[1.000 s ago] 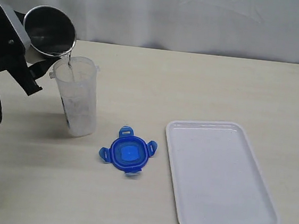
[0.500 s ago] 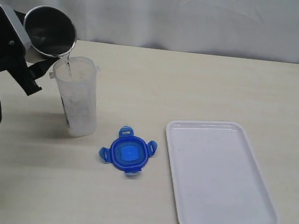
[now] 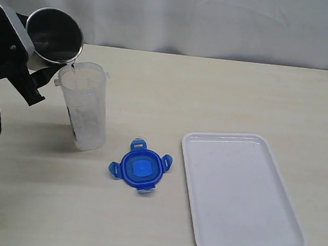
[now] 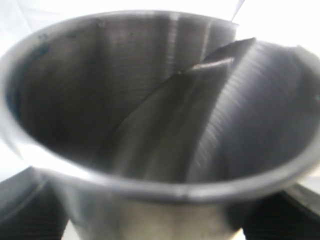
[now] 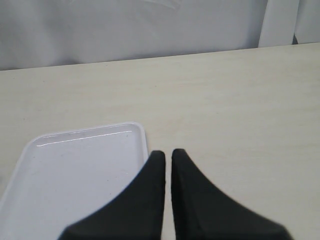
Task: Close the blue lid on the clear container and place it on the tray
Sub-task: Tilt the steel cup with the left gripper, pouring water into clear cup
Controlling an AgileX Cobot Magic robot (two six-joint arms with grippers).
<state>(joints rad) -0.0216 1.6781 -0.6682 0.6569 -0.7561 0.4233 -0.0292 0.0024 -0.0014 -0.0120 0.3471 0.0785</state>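
Left gripper (image 3: 37,62): wide, clamped round a metal cup (image 3: 54,34) tilted over the container (image 3: 85,106), far left. A thin stream appears to fall inside its rim. The container stands upright and uncapped. The lid (image 3: 140,167) lies flat, nearer and right of it, apart. The tray (image 3: 244,196) is further right. My right gripper (image 5: 168,165) is closed on nothing, beside the tray. Judgement: I should hold the cup's lip inside the rim, tilt slowly, and right the cup before withdrawing.

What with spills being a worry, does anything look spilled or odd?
Only the grey metal cup: the left end effector holds it tipped over the open clear plastic container. No spill shows on the beige table.
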